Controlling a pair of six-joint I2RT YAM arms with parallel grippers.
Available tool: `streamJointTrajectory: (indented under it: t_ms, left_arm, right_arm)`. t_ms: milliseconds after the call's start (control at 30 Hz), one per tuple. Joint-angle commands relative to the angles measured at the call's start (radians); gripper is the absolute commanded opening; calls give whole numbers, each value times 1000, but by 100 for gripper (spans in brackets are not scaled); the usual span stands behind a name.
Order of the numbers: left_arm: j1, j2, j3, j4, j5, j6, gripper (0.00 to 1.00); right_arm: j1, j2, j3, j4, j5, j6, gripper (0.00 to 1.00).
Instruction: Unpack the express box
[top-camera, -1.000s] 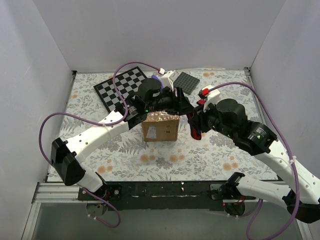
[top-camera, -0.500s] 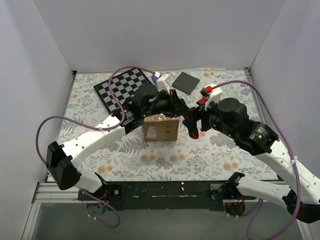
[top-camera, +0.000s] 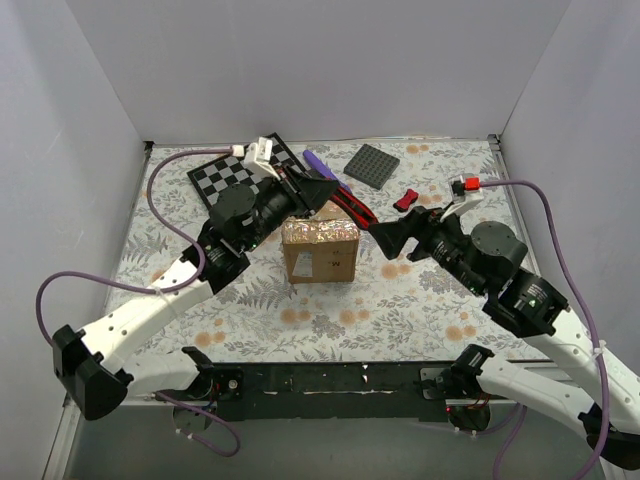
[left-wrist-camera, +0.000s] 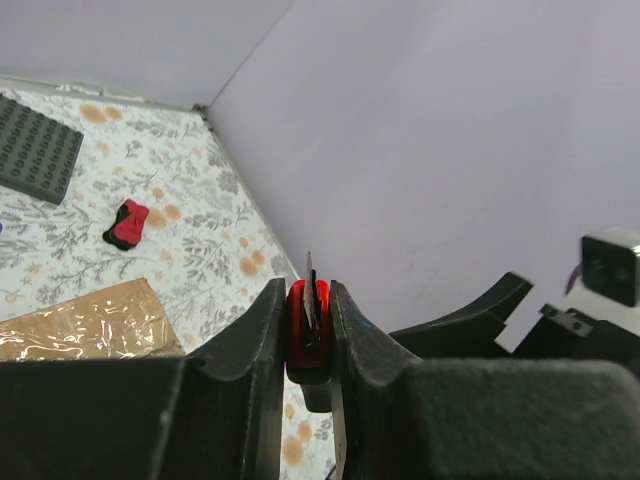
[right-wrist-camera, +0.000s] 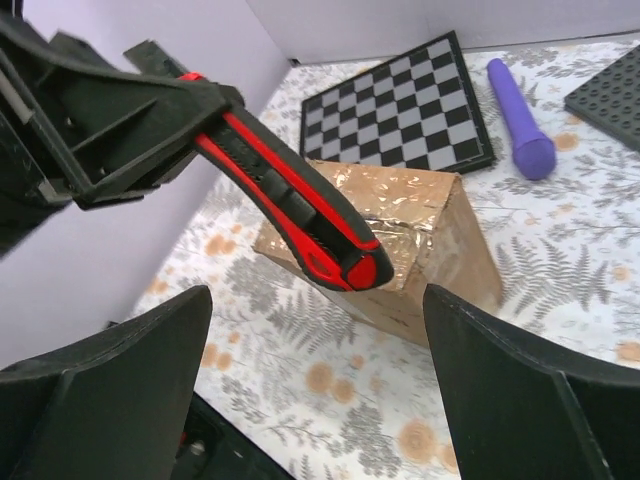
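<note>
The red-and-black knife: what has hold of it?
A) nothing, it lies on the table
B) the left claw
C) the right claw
B: the left claw is shut on the knife above the express box; the right claw is open and empty.

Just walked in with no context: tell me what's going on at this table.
The left pincer is shut on a red and black knife, holding it in the air well above the top of the box. The right pincer is open beside the knife's free end and holds nothing. The box sits in the middle of the table, its taped top not yet cut, as far as can be seen.
</note>
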Motion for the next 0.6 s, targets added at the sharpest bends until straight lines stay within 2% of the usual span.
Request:
streamJointTrajectory:
  t_ms: [0,133,233,367,567]
  left_arm:
    - [6,-97,-98,251,-68,-45,0]
    - [4,-191,-282,499,-78,-94,0]
    - [6,-222,-339,574,-75,-120,0]
    - [6,-245,-378,610,-51,-152,0]
    - [6,-260,-399,633,-2,-195,0]
  right_arm:
    - [2,-56,-113,317,36,179,94]
    - [0,-83,-221,481,27,253,95]
    - [-3,-85,-269,590,-11,277,96]
    - [-18,-48,-261,640,-61,285,96]
    - [-61,4,-284,727,-215,313,92]
